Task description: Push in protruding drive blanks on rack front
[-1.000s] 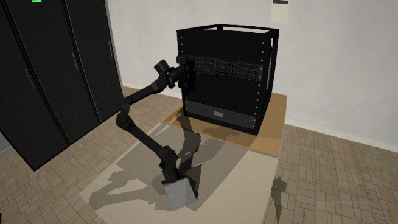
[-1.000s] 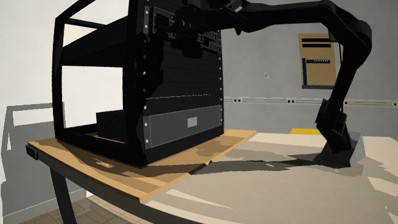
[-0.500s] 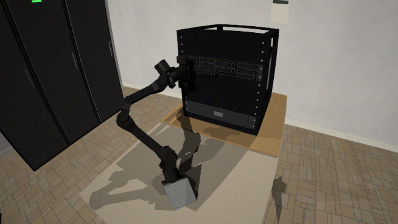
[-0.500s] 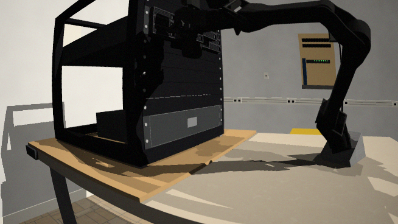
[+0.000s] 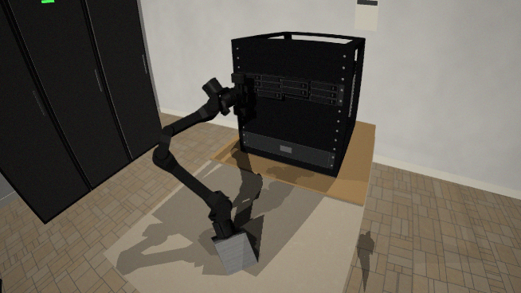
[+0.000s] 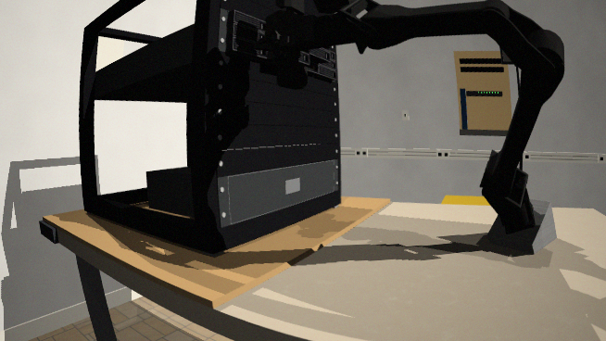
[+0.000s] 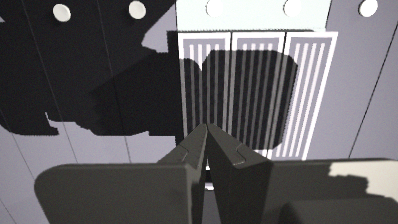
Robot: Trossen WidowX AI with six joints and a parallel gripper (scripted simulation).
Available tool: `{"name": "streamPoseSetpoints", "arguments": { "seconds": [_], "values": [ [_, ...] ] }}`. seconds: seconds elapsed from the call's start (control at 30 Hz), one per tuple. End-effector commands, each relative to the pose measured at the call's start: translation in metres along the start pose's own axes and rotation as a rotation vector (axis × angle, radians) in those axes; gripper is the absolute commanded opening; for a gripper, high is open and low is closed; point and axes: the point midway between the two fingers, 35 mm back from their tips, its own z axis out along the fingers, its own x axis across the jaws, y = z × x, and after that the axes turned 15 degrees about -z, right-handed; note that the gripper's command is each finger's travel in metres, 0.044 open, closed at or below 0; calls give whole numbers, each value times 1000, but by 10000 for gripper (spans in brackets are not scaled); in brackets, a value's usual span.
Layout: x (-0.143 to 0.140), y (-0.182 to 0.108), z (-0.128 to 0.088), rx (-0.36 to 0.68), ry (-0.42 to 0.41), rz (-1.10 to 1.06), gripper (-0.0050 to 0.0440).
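Rack top (image 6: 208, 6) cropped in exterior view, drive latches behind gripper (image 6: 283, 44) (image 7: 208, 125) hidden
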Motion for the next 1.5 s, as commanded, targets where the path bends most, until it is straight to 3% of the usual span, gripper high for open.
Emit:
{"name": "streamPoseSetpoints", "arguments": {
  "seconds": [0.0, 1.47],
  "values": [
    [-10, 5, 0, -8, -25, -11, -50],
    [-10, 5, 4, -8, -25, -11, -50]
  ]
}}
